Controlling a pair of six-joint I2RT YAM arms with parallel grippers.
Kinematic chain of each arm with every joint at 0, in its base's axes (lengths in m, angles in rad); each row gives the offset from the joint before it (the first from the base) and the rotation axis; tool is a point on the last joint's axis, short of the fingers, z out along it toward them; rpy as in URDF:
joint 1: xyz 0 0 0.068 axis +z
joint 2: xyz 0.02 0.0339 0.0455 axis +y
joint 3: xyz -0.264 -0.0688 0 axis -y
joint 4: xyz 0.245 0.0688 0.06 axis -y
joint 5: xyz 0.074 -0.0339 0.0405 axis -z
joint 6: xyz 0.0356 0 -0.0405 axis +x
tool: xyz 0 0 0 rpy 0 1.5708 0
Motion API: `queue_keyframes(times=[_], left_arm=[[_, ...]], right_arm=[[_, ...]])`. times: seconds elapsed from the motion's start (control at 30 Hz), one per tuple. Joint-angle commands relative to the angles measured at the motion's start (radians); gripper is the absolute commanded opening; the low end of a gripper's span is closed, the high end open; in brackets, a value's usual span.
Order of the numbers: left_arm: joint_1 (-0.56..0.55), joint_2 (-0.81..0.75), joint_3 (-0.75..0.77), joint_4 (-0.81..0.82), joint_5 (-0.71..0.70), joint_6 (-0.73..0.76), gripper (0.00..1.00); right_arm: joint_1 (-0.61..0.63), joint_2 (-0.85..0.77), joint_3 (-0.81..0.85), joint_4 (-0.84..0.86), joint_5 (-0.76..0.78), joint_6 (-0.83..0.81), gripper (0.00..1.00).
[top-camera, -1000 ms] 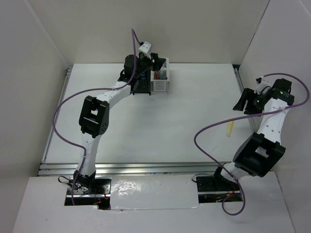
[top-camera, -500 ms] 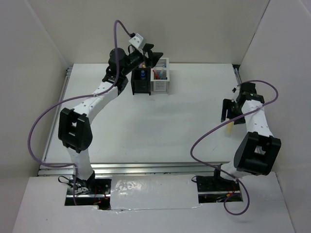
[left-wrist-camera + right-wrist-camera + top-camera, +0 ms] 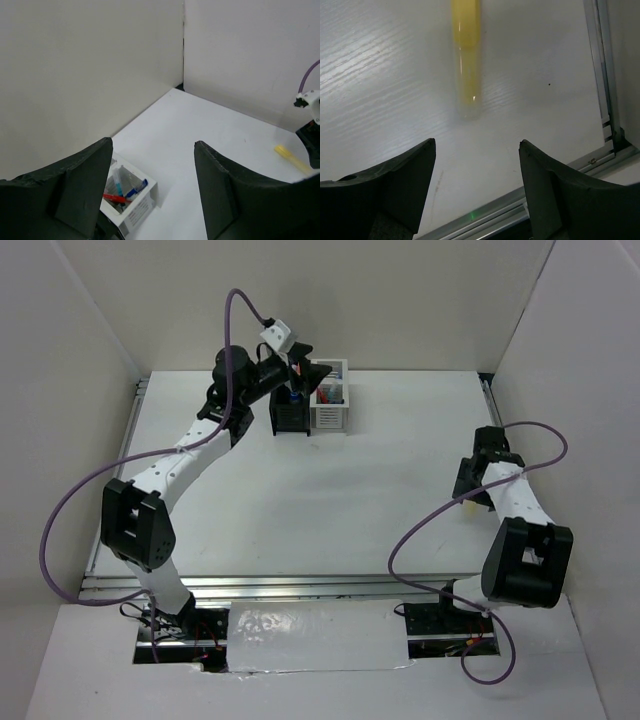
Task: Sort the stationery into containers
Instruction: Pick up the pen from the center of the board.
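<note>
The black box [image 3: 291,415] and white box [image 3: 330,410] stand joined at the table's back. The white box [image 3: 131,209] holds a red pen [image 3: 114,198], a blue pen [image 3: 136,189] and a clear tube [image 3: 117,183]. My left gripper [image 3: 308,371] [image 3: 152,145] hovers open and empty above the boxes. A yellow marker [image 3: 466,55] [image 3: 292,158] lies on the table at the right. My right gripper [image 3: 471,483] [image 3: 477,145] is open and empty, low over the table just short of the marker's end. In the top view only a bit of the marker [image 3: 466,507] shows.
A metal rail [image 3: 603,75] runs along the table's right edge close to the marker. White walls enclose the table on the left, back and right. Purple cables loop from both arms.
My left gripper has drawn back and risen from the boxes. My right gripper has swung left and down over the yellow marker.
</note>
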Motion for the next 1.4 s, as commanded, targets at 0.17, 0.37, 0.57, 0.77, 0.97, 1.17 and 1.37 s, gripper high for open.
queue_keyframes(times=[0.17,0.37,0.57,0.77,0.97,1.17,1.37], left_arm=[[-0.017,-0.058,0.010,-0.015,0.040,0.007,0.79],[-0.022,-0.062,0.015,-0.015,0.054,0.007,0.80],[-0.023,-0.073,-0.008,-0.009,0.057,0.010,0.81],[-0.023,-0.079,-0.025,0.000,0.055,0.015,0.81],[-0.018,-0.082,-0.040,0.009,0.060,0.021,0.82],[-0.014,-0.085,-0.046,0.014,0.060,0.020,0.82],[-0.006,-0.092,-0.051,0.009,0.064,0.023,0.82]], right_arm=[[-0.011,0.125,0.013,0.136,0.063,0.053,0.72],[-0.029,0.225,0.074,0.144,0.040,0.064,0.70],[-0.027,0.300,0.126,0.150,0.031,0.065,0.69],[-0.030,0.387,0.195,0.149,0.042,0.062,0.67],[-0.037,0.459,0.286,0.129,0.034,0.045,0.66],[-0.043,0.534,0.386,0.064,-0.001,0.016,0.62],[-0.043,0.594,0.473,-0.017,-0.065,0.001,0.56]])
